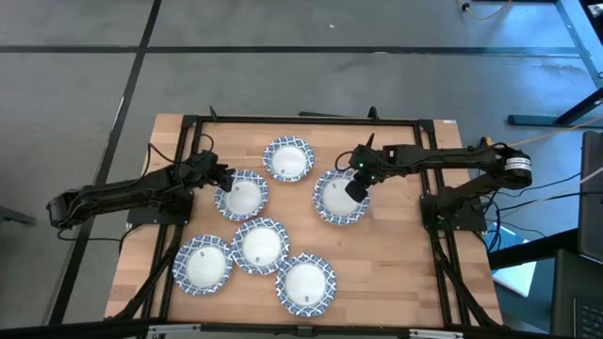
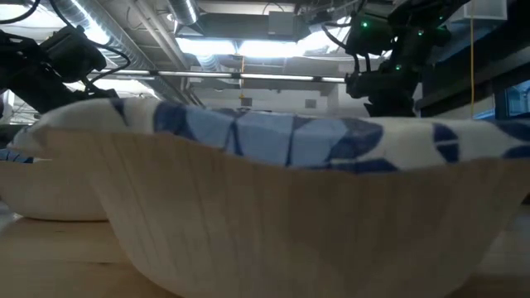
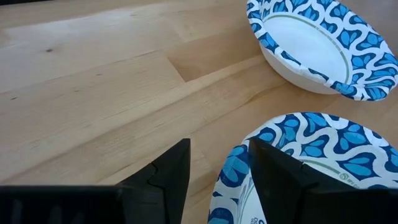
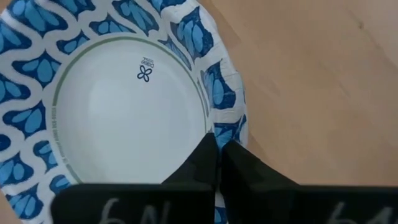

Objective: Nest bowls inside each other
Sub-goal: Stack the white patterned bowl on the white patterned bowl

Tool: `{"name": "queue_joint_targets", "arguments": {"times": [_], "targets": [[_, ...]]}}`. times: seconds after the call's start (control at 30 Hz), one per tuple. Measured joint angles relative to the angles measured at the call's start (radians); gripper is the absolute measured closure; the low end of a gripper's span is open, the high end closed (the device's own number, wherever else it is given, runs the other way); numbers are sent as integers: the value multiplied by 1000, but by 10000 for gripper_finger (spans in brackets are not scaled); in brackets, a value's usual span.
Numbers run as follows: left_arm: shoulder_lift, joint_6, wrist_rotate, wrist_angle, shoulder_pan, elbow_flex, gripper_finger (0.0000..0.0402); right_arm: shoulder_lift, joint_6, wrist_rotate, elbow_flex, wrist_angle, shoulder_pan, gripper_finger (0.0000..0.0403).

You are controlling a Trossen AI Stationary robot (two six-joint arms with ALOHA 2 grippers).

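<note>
At the wooden table (image 1: 396,254) are six single bowls, none yet nested in another as far as the high view shows. One is at the far middle (image 1: 287,158), one to the left of centre (image 1: 242,196), one to the right of centre (image 1: 340,198), and three crowd the near side — left (image 1: 203,265), middle (image 1: 260,244) and right (image 1: 305,283) — with the middle one's rim touching or overlapping its neighbours.

The right gripper (image 4: 217,163) sits on the rim of the right-of-centre bowl (image 4: 118,106), its fingers pinched together on the patterned edge with hardly a gap between them. I cannot tell whether that bowl's edge is already lifted. The left gripper (image 3: 214,168) is at the left edge of the left-of-centre bowl (image 3: 311,165), jaws narrowly parted and straddling its rim — one finger outside, one over the inside — not yet closed on it.

In my judgement the step in hand is the first pick-up, each arm taking a bowl by its edge. Next, the right arm needs to hold its bowl without bending the thin rim, carry it level over another bowl — the far middle one is nearest — and lower it centred so it seats inside.
</note>
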Motion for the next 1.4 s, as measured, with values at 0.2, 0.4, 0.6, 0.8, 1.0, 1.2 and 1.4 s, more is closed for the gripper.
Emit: {"name": "queue_joint_targets", "arguments": {"times": [0.2, 0.4, 0.6, 0.8, 1.0, 1.2, 1.4], "targets": [[0, 0, 0, 0, 0, 0, 244, 0, -8, 3, 0, 0, 0, 350], [0, -1, 0, 0, 0, 0, 244, 0, -24, 10, 0, -1, 0, 285], [0, -1, 0, 0, 0, 0, 244, -1, -41, 17, 0, 108, 0, 243], [0, 0, 0, 0, 0, 0, 244, -2, -62, -173, 0, 379, 5, 225], [0, 0, 0, 0, 0, 0, 244, -2, -72, -192, 0, 581, 26, 227], [0, 0, 0, 0, 0, 0, 244, -2, -134, -208, 9, 638, 25, 232], [0, 0, 0, 0, 0, 0, 244, -2, -217, -174, 83, 607, 25, 232]]}}
